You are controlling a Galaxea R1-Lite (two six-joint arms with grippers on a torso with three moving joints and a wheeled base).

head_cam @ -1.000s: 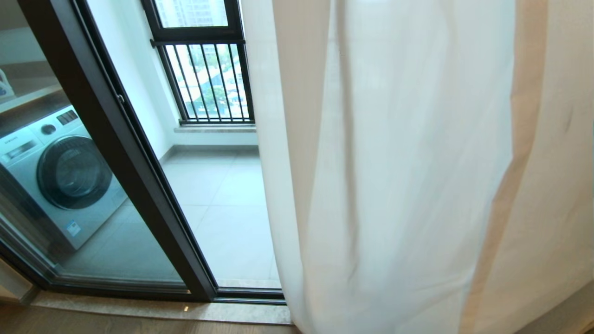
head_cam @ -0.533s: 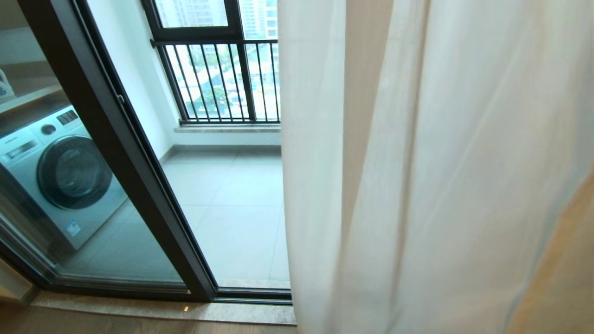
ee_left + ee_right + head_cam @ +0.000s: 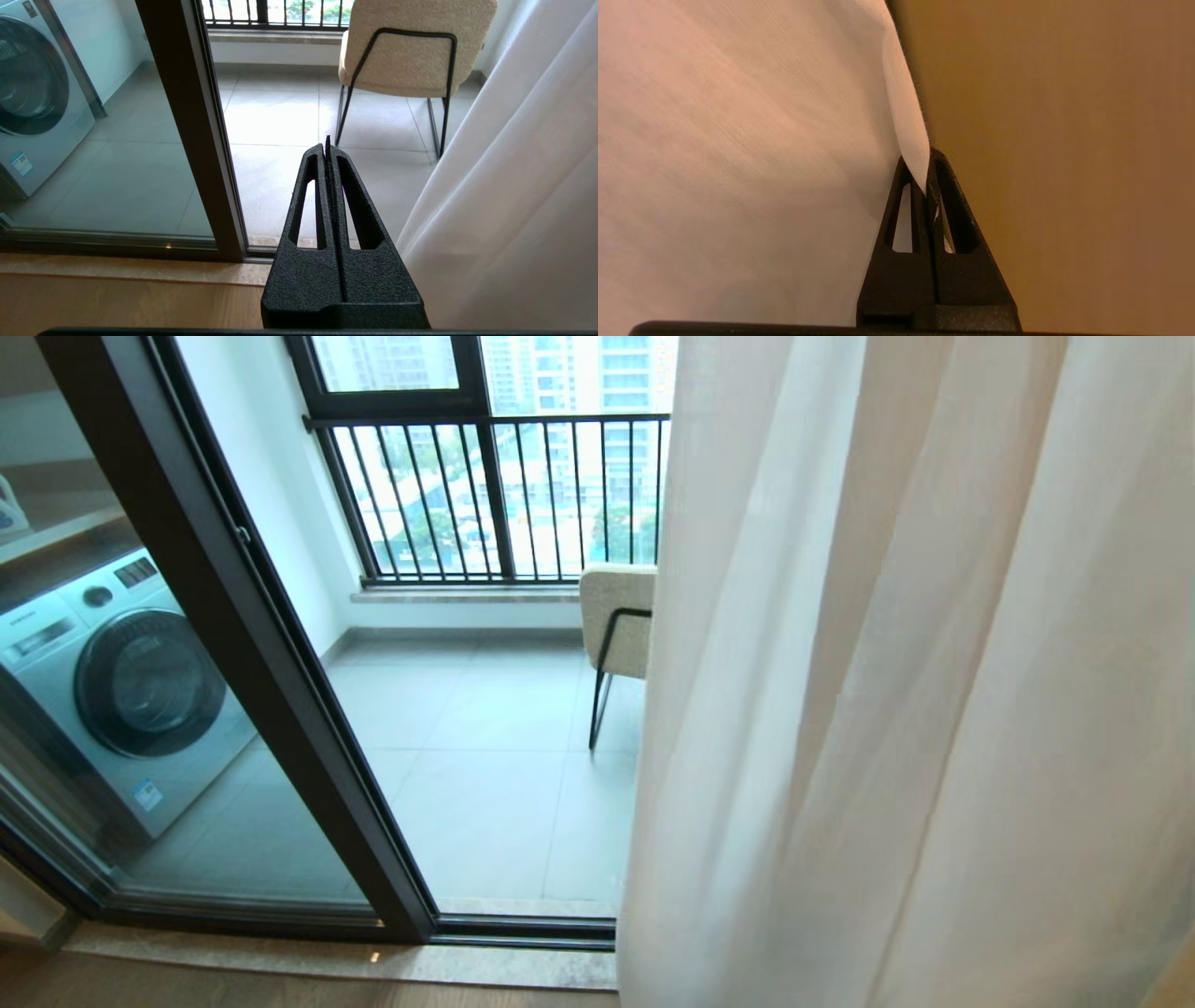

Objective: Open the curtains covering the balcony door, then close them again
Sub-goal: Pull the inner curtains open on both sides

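Observation:
A sheer white curtain [image 3: 887,709] hangs bunched in folds over the right half of the head view, and its edge stands at about the middle of the opening. The balcony door [image 3: 215,616], glass in a black frame, is uncovered at the left. My right gripper [image 3: 923,161] is shut on the curtain's hemmed edge [image 3: 908,121], with tan-brown fabric [image 3: 1055,140] beside it. It does not show in the head view. My left gripper [image 3: 327,145] is shut on nothing, low before the door's threshold, with the curtain [image 3: 514,186] to its right.
A washing machine [image 3: 121,681] stands behind the glass at the left. A cream chair [image 3: 616,616] with black legs stands on the tiled balcony floor. A black barred railing [image 3: 495,495] closes the far side. A stone sill [image 3: 327,961] meets wood floor at the threshold.
The curtain's edge has slid to the right, pulled by my right gripper, and it uncovers more of the railing and the chair. The left arm has not moved.

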